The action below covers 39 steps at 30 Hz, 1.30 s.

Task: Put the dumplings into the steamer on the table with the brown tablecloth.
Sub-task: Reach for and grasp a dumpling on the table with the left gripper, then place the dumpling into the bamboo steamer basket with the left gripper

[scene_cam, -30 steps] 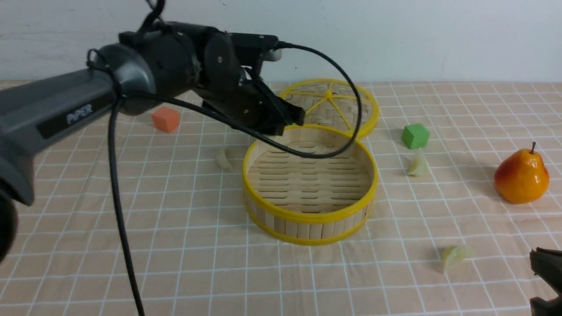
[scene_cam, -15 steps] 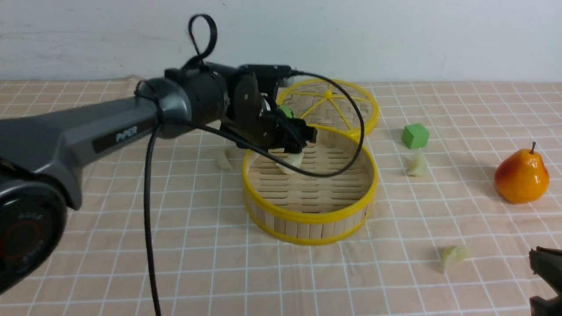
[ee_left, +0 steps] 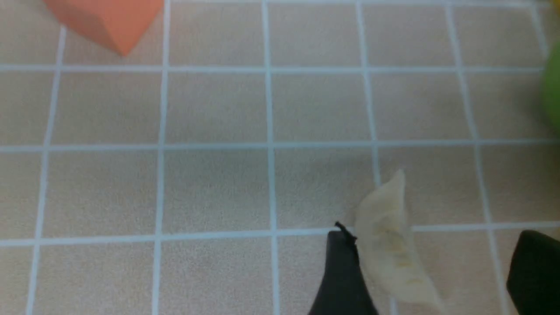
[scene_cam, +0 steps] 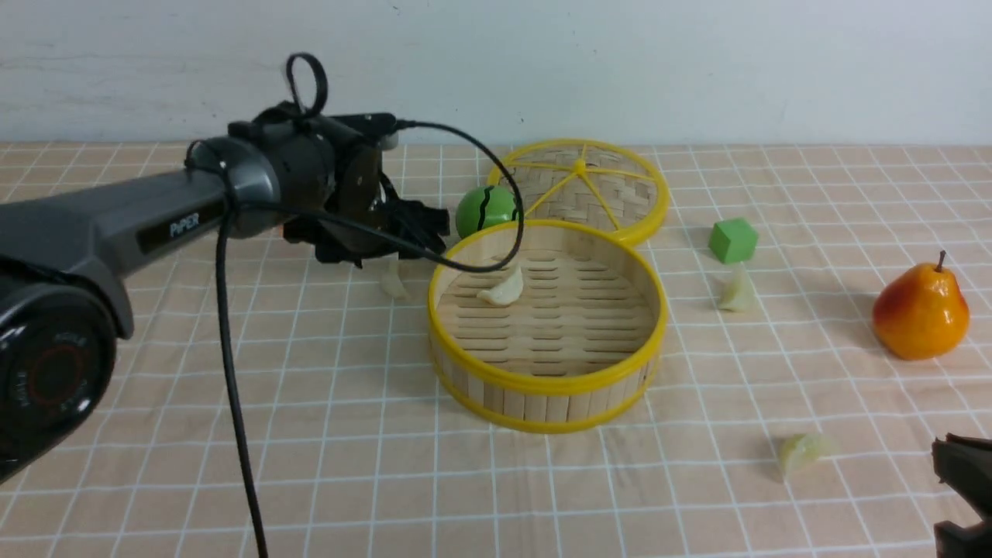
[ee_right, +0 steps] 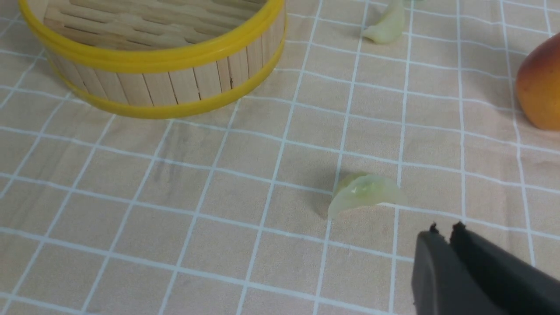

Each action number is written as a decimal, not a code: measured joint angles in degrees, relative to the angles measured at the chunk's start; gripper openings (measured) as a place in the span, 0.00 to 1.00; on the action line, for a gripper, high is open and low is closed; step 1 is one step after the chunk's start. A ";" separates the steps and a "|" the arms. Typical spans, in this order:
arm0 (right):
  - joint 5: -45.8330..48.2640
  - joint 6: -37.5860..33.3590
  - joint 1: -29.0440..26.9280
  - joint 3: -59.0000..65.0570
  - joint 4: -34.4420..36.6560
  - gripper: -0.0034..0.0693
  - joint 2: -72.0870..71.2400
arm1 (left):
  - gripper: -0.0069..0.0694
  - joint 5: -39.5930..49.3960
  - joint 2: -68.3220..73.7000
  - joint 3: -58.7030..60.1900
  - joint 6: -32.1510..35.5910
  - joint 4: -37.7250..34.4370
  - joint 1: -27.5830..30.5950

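Note:
The steamer (scene_cam: 542, 384) stands mid-table on the brown tablecloth (scene_cam: 310, 434), and one cream dumpling (scene_cam: 502, 291) lies on its slatted floor. My left gripper (scene_cam: 411, 232) hangs open just left of the steamer, over a second cream dumpling (scene_cam: 394, 283). In the left wrist view that dumpling (ee_left: 389, 245) lies on the cloth between the spread fingers, close to one fingertip (ee_left: 343, 262). A third dumpling (scene_cam: 736, 293) lies below the green cube. A greenish dumpling (ee_right: 363, 194) lies just ahead of my shut, empty right gripper (ee_right: 446, 229), which sits at the front right (scene_cam: 961, 473).
The woven lid (scene_cam: 597, 186) lies behind the steamer with a green ball (scene_cam: 484, 209) beside it. A green cube (scene_cam: 732, 239) and a pear (scene_cam: 921, 310) stand on the right. An orange cube (ee_left: 105, 22) sits beyond the left gripper. The steamer wall (ee_right: 175, 83) faces the right wrist.
My left gripper opened over the steamer and let a cream dumpling drop inside. It then swung left, out over the dumpling on the cloth. The right gripper stayed put.

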 joint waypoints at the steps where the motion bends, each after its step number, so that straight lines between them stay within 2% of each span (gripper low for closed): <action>1: 0.00 0.00 0.00 0.00 0.05 0.12 0.00 | 0.67 -0.42 0.58 0.00 -0.04 0.34 0.00; 5: 0.00 0.00 0.00 0.00 0.05 0.12 0.00 | 0.46 -1.90 3.48 0.00 -0.04 0.99 -0.07; 7: -0.02 0.00 0.00 0.00 0.07 0.13 0.00 | 0.30 -1.83 3.75 0.00 -0.07 0.99 -0.07; 8: -0.02 0.00 0.00 0.00 0.07 0.13 0.00 | 0.28 -1.46 3.51 0.00 -0.07 0.99 -0.07; 11: -0.02 0.00 0.00 0.00 0.12 0.13 0.00 | 0.28 2.91 1.12 -0.23 1.14 0.17 -0.48; 14: -0.07 0.00 0.00 0.00 0.12 0.14 0.00 | 0.28 7.41 -4.84 -0.68 5.59 -1.65 -2.05; 19: -0.25 0.00 0.00 0.00 0.12 0.15 0.00 | 0.28 14.64 -15.16 -1.78 16.79 -11.36 -8.70; 23: -0.31 0.00 0.00 0.00 0.12 0.16 0.00 | 0.28 18.37 -14.05 -0.40 22.37 -17.17 -13.12; 28: -0.42 0.00 0.00 0.00 0.12 0.16 0.00 | 0.28 17.00 -6.33 0.59 25.00 -15.37 -14.27; 31: -0.48 0.00 0.00 0.00 0.14 0.17 0.00 | 0.32 16.98 -3.83 0.59 25.69 -12.94 -14.27; 34: -0.60 0.00 0.00 0.00 0.79 0.17 0.00 | 0.49 18.24 -3.13 0.16 25.49 -9.42 -14.27; 36: -0.65 0.00 0.00 0.00 1.02 0.18 0.00 | 0.62 22.11 -3.41 -1.98 24.70 -7.65 -14.35; 39: -0.47 0.38 0.00 0.00 2.11 0.18 0.05 | 0.69 27.82 -5.29 -5.89 23.07 -7.17 -14.47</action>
